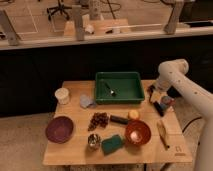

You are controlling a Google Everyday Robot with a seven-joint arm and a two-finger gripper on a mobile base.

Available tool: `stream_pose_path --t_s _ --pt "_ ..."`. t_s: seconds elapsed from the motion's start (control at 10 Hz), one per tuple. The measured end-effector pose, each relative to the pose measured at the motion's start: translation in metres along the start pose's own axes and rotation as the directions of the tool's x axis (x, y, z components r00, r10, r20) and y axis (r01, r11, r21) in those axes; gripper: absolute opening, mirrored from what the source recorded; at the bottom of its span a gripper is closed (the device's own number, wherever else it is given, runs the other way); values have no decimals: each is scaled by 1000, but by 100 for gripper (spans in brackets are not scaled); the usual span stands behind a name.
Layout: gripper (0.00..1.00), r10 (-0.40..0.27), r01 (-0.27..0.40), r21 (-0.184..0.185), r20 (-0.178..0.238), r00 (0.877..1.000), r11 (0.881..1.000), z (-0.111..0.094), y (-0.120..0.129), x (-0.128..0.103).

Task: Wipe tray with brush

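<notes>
The dark-green tray (pixel 120 75) stands at the back middle of the wooden table. A slim utensil with a pale head (pixel 111 90) lies inside it. A small black elongated thing, apparently the brush (pixel 119 119), lies on the table in front of the tray, beside a yellow piece (pixel 133 115). My gripper (pixel 158 102) hangs at the end of the white arm (pixel 172 70), low over the table's right side. It is just right of the tray and apart from the brush. What lies under it is dark and unclear.
On the table are a white cup (pixel 62 95), a grey-blue cloth (pixel 87 102), a purple bowl (pixel 59 129), a dark cluster (pixel 99 120), a metal cup (pixel 93 142), a green sponge (pixel 113 144), an orange bowl (pixel 137 133), a banana and a blue-red object (pixel 165 101).
</notes>
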Motion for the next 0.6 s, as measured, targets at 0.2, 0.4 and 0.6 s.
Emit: stream_pose_path --t_s 0.2,0.4,0.6 --pt "80 33 -33 -12 -4 999 999 20 -3 7" --pt "80 56 -56 -26 -3 998 998 32 -2 11" --pt "80 66 -66 -30 -2 998 997 39 -1 7"
